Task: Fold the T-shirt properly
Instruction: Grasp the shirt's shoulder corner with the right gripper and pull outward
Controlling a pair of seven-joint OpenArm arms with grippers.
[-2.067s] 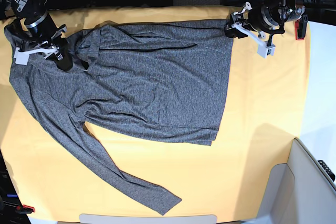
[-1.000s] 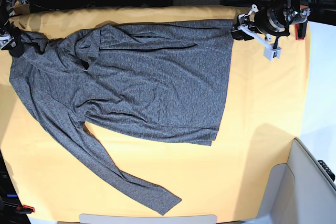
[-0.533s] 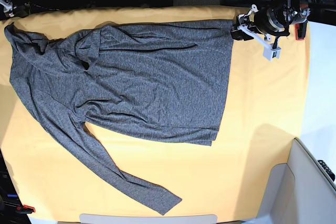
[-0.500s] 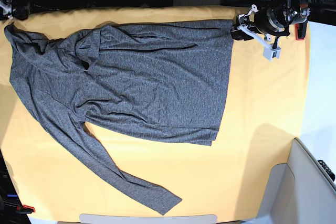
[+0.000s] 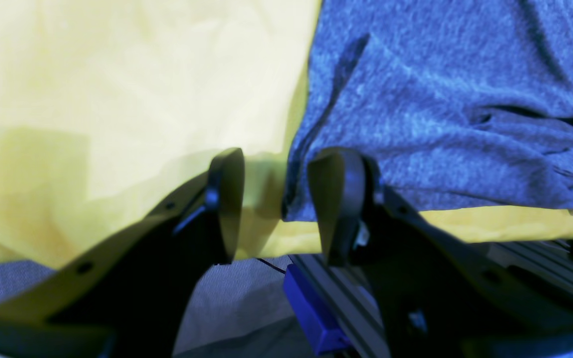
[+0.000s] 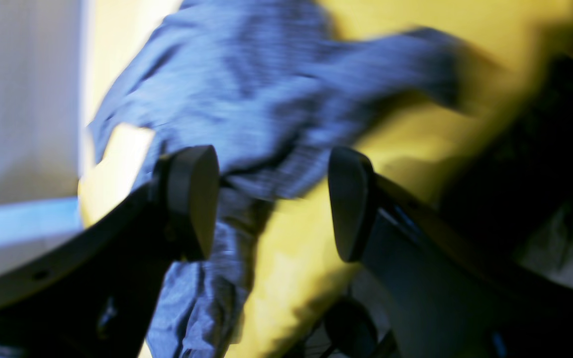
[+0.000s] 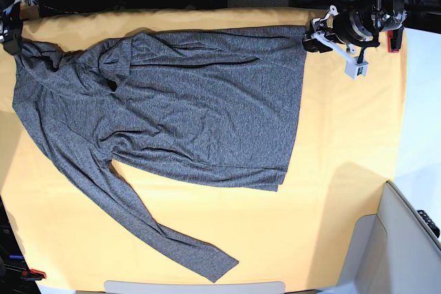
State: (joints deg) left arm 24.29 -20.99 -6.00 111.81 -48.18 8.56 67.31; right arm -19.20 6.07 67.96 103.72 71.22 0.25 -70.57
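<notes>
The charcoal-grey T-shirt (image 7: 200, 101) lies spread on the yellow cloth (image 7: 344, 142), hem to the right, one long sleeve (image 7: 158, 232) trailing toward the front edge. My left gripper (image 7: 313, 38) hovers at the hem's far right corner. In the left wrist view it (image 5: 281, 204) is open, with the T-shirt (image 5: 440, 99) corner lying below the gap between its jaws. My right gripper (image 7: 9, 29) sits at the far left edge by the T-shirt's upper end. The blurred right wrist view shows it (image 6: 271, 199) open above the T-shirt (image 6: 266, 89), holding nothing.
A red and black tool (image 7: 394, 36) lies at the cloth's far right edge. A pale grey bin (image 7: 406, 239) stands at the lower right. A white strip (image 7: 193, 286) runs along the front edge. Dark cables and frames crowd the back.
The right arm, which had pulled away to the upper left corner, has come back down to the shirt's left end. The left arm and the shirt have not moved.
</notes>
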